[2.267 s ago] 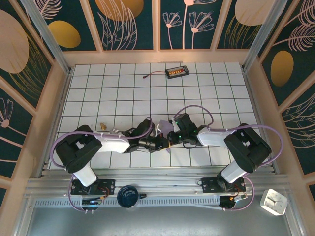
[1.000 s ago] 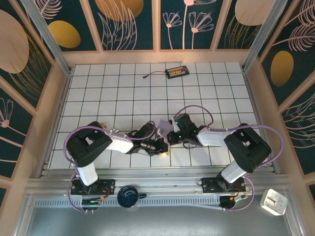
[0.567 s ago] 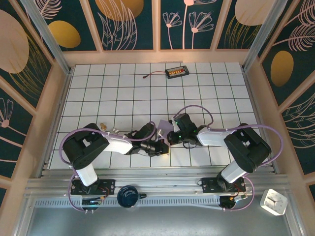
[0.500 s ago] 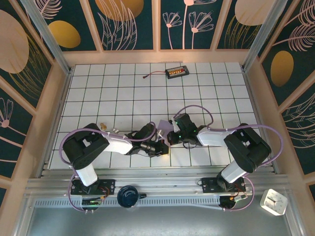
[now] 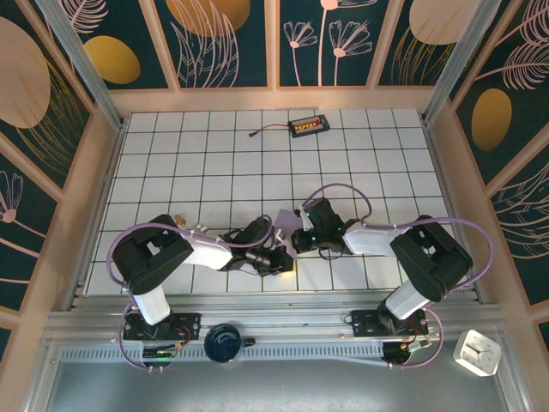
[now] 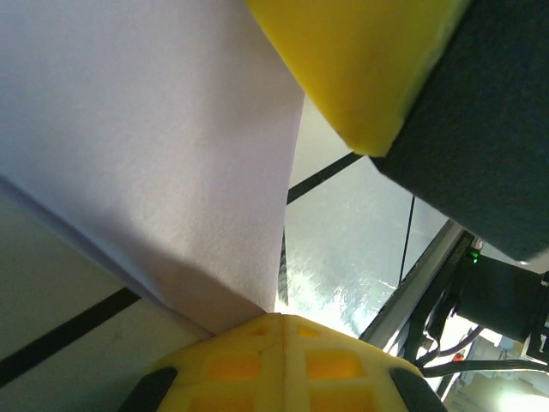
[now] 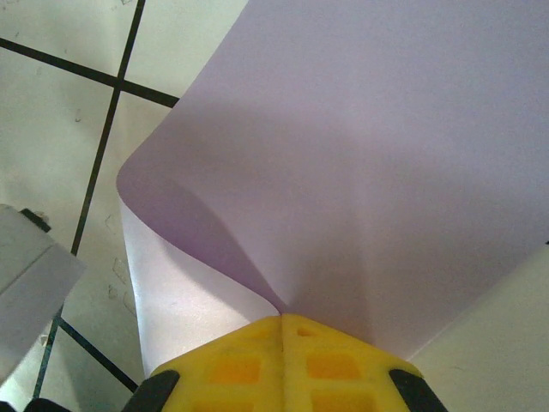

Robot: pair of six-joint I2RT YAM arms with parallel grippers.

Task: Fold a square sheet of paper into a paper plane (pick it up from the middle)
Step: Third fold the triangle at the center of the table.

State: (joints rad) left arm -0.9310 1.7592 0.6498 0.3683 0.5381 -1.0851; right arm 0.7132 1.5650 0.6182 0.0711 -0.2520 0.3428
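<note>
Top external view: both arms reach inward and meet low over the tiled surface, at the middle of its near edge. The square sheet of paper shows as a pale lavender patch between them.
Left end effector: the yellow pads are pressed together on the sheet, which fans up and away from the pinch.
Right end effector: the pads are likewise closed on the sheet, gripping where the paper doubles back on itself.
Sheet, position: held by both arms at once and at least partly raised. White tiles and dark grout lines show around and beneath it in both wrist views.
Sheet, shape: a soft, rolled-over bend in the right wrist view, rounded rather than pressed flat. No sharp crease is visible.
Done so far (judged): the sheet has been taken up into a two-arm hold, and a first fold has begun, with one part curled over another.
Left to do (judged): press this bend into a clean crease, then make every later fold. The sheet has none of the lengthwise creases of a finished plane, so the task looks to be at an early stage.
Uncertain: which edge or corner each arm grips, and whether the doubled edges line up, cannot be told.
Elsewhere: a small black device lies by the far edge, well apart from the work.
</note>
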